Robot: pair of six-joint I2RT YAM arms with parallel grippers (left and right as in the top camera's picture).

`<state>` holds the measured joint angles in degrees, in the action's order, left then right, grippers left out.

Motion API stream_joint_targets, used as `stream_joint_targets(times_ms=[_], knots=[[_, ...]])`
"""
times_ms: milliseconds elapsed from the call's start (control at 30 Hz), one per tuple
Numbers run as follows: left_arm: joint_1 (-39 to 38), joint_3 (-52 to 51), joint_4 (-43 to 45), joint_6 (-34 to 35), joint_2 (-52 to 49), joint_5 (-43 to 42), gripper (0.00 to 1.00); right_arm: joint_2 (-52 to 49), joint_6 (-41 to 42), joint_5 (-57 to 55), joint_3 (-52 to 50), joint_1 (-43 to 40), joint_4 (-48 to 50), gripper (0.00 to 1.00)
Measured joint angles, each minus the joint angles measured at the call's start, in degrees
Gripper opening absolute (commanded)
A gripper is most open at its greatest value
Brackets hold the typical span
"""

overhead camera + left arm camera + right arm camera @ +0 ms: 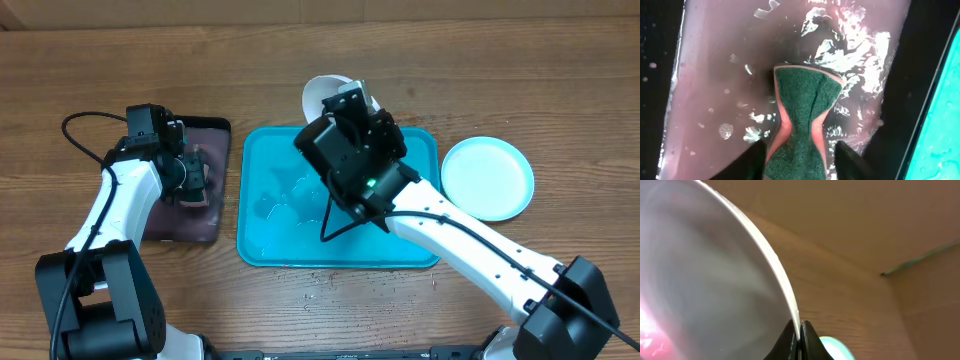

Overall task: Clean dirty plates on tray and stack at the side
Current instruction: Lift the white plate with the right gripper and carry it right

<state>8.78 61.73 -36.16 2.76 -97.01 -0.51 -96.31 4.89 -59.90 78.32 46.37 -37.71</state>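
White plate [326, 92] is gripped at its rim by the right gripper [800, 330], fingers closed tight on the edge. It is held tilted over the far rim of the teal tray [262, 245], with a pink-red smear low on its face. Light blue plate [487, 177] lies flat on the table [560, 90], just right of the tray. Left gripper [799, 159] is open above a green sponge [807, 95], shaped with a waist, over the dark tray [710, 75] of pinkish water.
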Motion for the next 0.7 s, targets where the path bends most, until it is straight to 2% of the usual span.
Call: stream_joint_targets(times_ms=[367, 700], knots=[[0.0, 0.0, 0.0, 0.2, 0.0, 0.3, 0.72, 0.0, -0.9, -10.0, 0.0, 2.1, 1.7, 0.04], [0.0, 0.0, 0.0, 0.2, 0.0, 0.4, 0.75, 0.0, -1.1, -12.7, 0.0, 3.2, 2.5, 0.04]])
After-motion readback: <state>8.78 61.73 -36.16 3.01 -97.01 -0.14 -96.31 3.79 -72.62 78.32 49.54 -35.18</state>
